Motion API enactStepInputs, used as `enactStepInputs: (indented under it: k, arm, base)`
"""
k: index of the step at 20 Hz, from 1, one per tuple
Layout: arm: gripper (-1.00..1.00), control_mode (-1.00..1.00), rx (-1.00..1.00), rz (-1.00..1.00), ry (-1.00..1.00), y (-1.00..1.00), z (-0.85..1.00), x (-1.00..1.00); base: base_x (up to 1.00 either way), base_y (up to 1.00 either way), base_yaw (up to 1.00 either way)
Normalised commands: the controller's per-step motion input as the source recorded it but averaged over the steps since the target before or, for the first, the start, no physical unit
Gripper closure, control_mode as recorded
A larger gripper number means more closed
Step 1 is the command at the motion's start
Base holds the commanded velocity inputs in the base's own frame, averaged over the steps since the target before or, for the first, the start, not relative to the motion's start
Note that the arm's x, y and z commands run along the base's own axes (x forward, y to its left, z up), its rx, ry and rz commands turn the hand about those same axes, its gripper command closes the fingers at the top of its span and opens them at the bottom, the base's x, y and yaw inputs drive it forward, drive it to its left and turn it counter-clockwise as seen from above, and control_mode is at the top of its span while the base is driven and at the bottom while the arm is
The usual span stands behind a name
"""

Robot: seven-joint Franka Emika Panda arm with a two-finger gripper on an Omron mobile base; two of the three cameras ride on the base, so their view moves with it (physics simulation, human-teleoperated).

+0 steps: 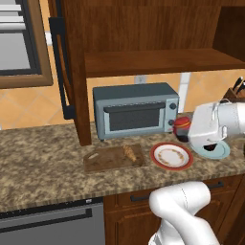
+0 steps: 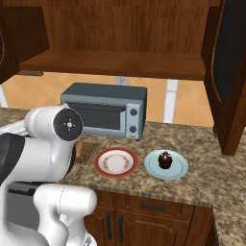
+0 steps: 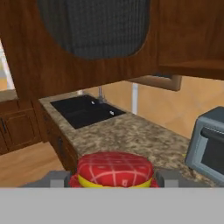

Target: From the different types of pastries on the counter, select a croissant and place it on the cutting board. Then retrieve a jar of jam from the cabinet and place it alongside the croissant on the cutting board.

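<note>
**Jam jar in the gripper, croissant on the board**

In the hand view the gripper point(image 3: 114, 178) has its two fingers closed on either side of the jar point(image 3: 114, 170), whose red checked lid sits between them. In the left base view the jar point(image 1: 182, 125) hangs above the counter point(image 1: 43, 158), right of the toaster oven point(image 1: 135, 110) and over the far edge of the red-rimmed plate point(image 1: 171, 156). The croissant point(image 1: 129, 153) lies on the right part of the board point(image 1: 107, 159), left of that plate. In the right base view the round pastry point(image 2: 165, 159) sits on a pale blue plate point(image 2: 166, 165). The cabinet point(image 1: 143, 43) stands open above, its shelf bare.
</note>
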Motion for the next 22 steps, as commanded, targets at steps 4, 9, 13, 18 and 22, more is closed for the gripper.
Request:
enactStepInputs:
  k: [4, 9, 13, 18, 22]
  arm:
    - [1.0, -1.0, 0.14, 0.08, 0.0, 0.11, -0.62, 0.64]
    - [1.0, -1.0, 0.05, -0.06, -0.01, 0.22, -0.5, 0.21]
    - [1.0, -1.0, -0.11, -0.15, -0.03, 0.31, -0.17, 0.0]
    - [1.0, -1.0, -0.08, -0.04, 0.0, 0.09, -0.04, 0.18]
    - [1.0, -1.0, -0.12, 0.07, -0.07, 0.0, -0.34, 0.42]
  base:
    - [0.0, 0.0, 0.0]
    - [0.0, 0.0, 0.0]
    - [0.0, 0.0, 0.0]
    - [0.0, 0.0, 0.0]
    - [0.0, 0.0, 0.0]
